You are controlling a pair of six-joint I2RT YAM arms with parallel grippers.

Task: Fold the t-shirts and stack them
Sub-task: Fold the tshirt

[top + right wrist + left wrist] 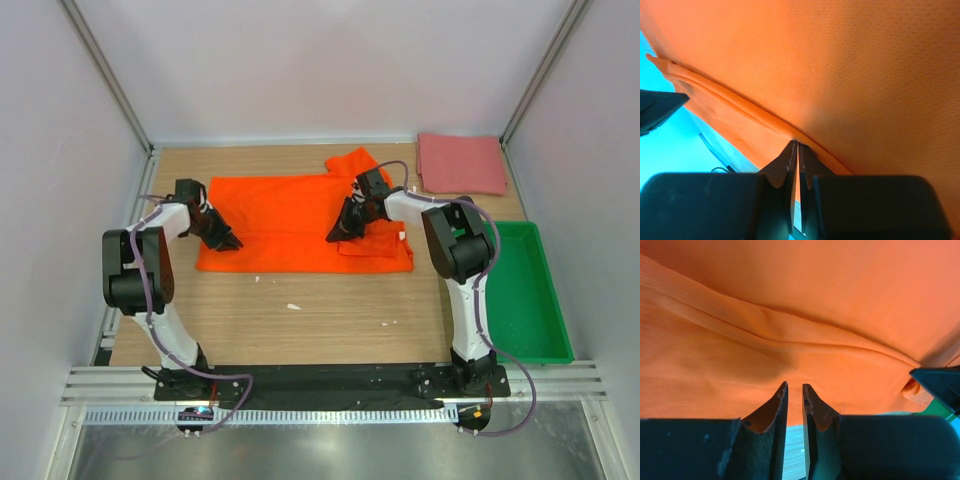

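Observation:
The bright orange t-shirt point(290, 220) lies spread across the middle of the table, with a sleeve sticking out at the back. The dull pink-red t-shirt point(460, 163) lies folded at the back right. My left gripper point(225, 240) is at the orange shirt's left edge. In the left wrist view the left gripper point(795, 386) has its jaws a narrow gap apart with no cloth between them, and the orange t-shirt point(800, 315) is just past the tips. My right gripper point(338, 235) is over the shirt's right half. In the right wrist view the right gripper point(798, 143) is shut on a hem fold of the orange t-shirt point(850, 75).
A green plastic tray point(530, 290) stands along the table's right side, beside the right arm. Bare wood runs between the orange shirt's near edge and the arm bases. White walls and metal posts enclose the back and both sides.

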